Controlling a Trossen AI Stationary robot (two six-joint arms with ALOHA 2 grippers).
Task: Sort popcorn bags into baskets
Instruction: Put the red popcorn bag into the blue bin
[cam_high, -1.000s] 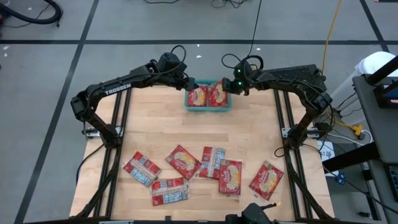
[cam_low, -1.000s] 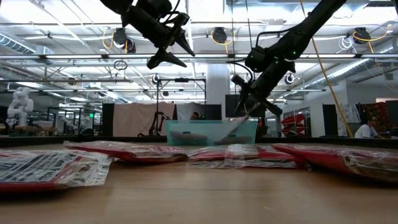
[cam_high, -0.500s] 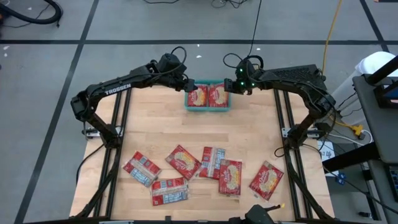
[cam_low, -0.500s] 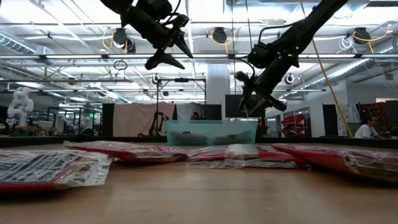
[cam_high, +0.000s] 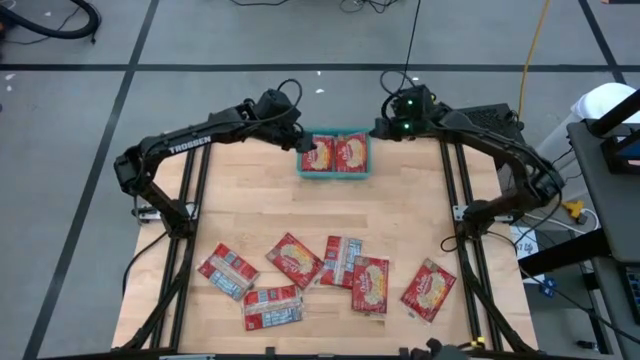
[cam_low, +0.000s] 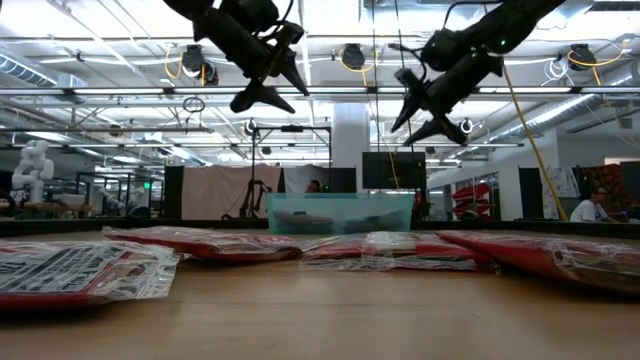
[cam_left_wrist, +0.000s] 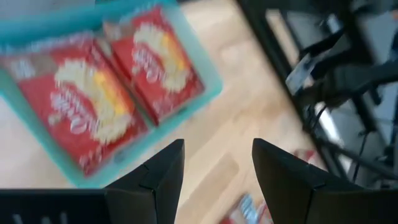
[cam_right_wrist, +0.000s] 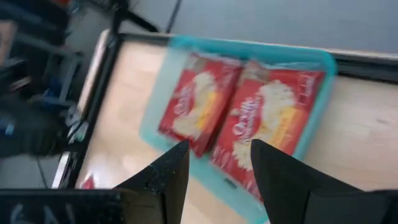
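I note two black arms (cam_high: 190, 145), white TROSSEN lettering on the left, green lights on the right wrist (cam_high: 406, 112), looped black cables.

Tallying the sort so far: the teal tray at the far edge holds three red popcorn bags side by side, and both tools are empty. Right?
Not quite: the teal tray holds two popcorn bags, not three, as the high view shows. The rest stands: they lie side by side, and the left tool and right tool are both empty.

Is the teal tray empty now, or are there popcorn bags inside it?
Not empty: the teal tray holds two red popcorn bags lying flat, side by side.
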